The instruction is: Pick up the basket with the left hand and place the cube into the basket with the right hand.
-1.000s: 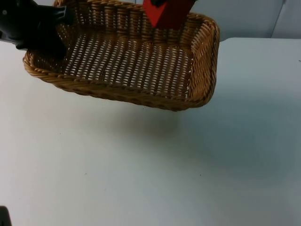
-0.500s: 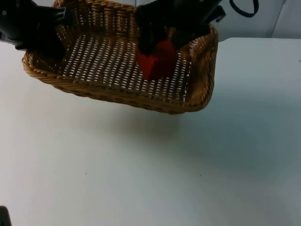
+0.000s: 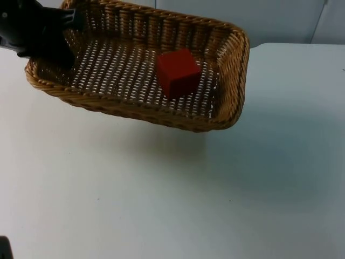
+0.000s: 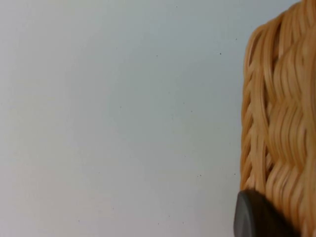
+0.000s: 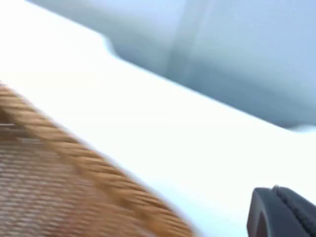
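Observation:
A woven wicker basket [image 3: 226, 81] hangs a little above the white table, casting a shadow below it. My left gripper [image 3: 56, 51] is shut on the basket's left wall; the left wrist view has that wall [image 4: 276, 123] against one black fingertip [image 4: 256, 217]. A red cube [image 3: 178, 73] rests on the basket's floor, right of its middle, with nothing touching it. Of my right gripper, one black fingertip [image 5: 279, 215] shows beyond the basket's rim [image 5: 74, 158], away from the cube.
The white table [image 3: 161, 205] spreads in front of and to the right of the basket. The grey partition wall [image 3: 280, 21] stands behind the table's far edge. A small dark object [image 3: 4, 248] sits at the near left corner.
My right gripper brought the red cube down into the basket, let it go and drew back out of the top view. The cube now lies alone on the basket's floor. The left arm held still.

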